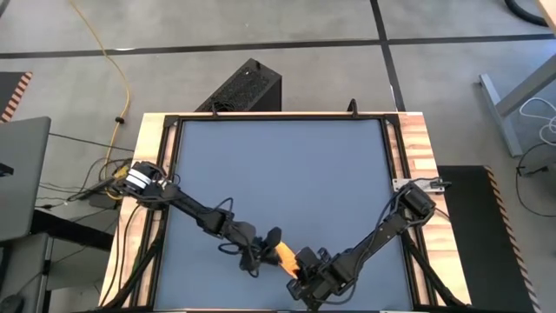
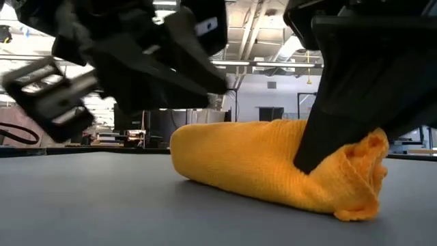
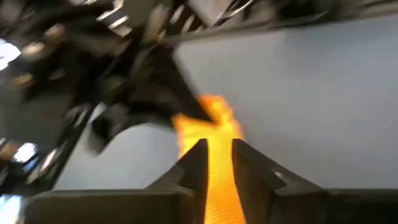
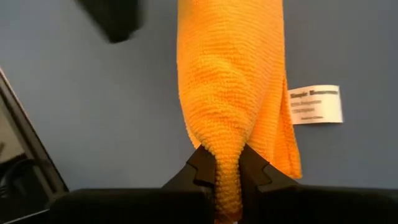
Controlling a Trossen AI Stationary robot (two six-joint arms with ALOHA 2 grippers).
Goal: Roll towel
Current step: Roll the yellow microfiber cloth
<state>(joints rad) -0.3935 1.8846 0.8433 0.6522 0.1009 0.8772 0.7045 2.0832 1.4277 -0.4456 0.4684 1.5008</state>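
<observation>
The yellow towel [image 1: 284, 254] lies as a short thick roll [image 2: 259, 164] on the grey table mat near the near edge. Its white tag [image 4: 315, 104] lies flat on the mat beside one end. My right gripper [image 4: 227, 165] is shut on that end of the roll. My left gripper [image 3: 217, 163] is open above the roll's other end [image 3: 214, 124], with the yellow cloth showing in the gap between its fingers. In the low view it hangs clear above the towel [image 2: 171, 75]. My right gripper pinches a bunched fold of cloth [image 4: 227, 149] at the tag end of the roll between its two fingers. The fingers [image 2: 321, 137] come down at a slant from above, along the roll's length. The roll rests on the mat, and the pinched end [image 2: 362, 157] is pulled up a little.
The grey mat [image 1: 278, 165] is bare toward the far edge. A black frame and wooden borders [image 1: 415, 148] ring it. A black box [image 1: 248, 87] stands beyond the far edge. The two arms meet close together by the near edge.
</observation>
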